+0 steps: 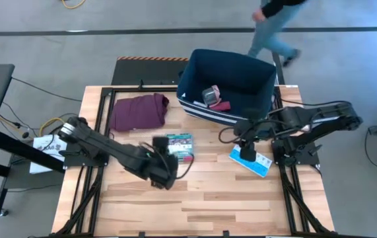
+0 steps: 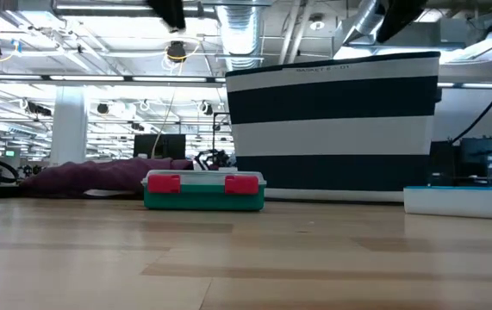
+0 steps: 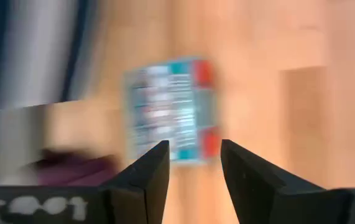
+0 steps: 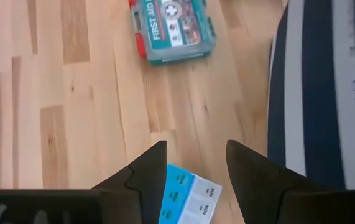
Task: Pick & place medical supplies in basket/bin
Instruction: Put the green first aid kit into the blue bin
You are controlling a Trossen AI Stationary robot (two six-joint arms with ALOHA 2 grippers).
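Navy-blue striped bin point(image 1: 231, 89) stands at the far edge of the wooden table point(image 1: 195, 198), right of centre, holding a grey-wrapped item point(image 1: 210, 95) and a maroon roll point(image 1: 221, 106) on its floor. Just near of the bin, toward the middle of the table, lies the teal first aid box point(image 1: 180, 146) with red latches, flat and label up. To its right, near the bin's right corner, the blue-white pill organizer point(image 1: 251, 161) lies flat on the wood. The right gripper point(image 1: 247, 153) hangs over the organizer's left end, fingers spread apart and holding nothing. The left gripper point(image 1: 169, 158) hovers just left of and nearer than the teal box, fingers likewise parted and empty. A maroon cloth point(image 1: 138, 110) is bunched at the far left of the table, beside the bin. Beyond the table, a person point(image 1: 275, 26) in jeans crosses the floor.
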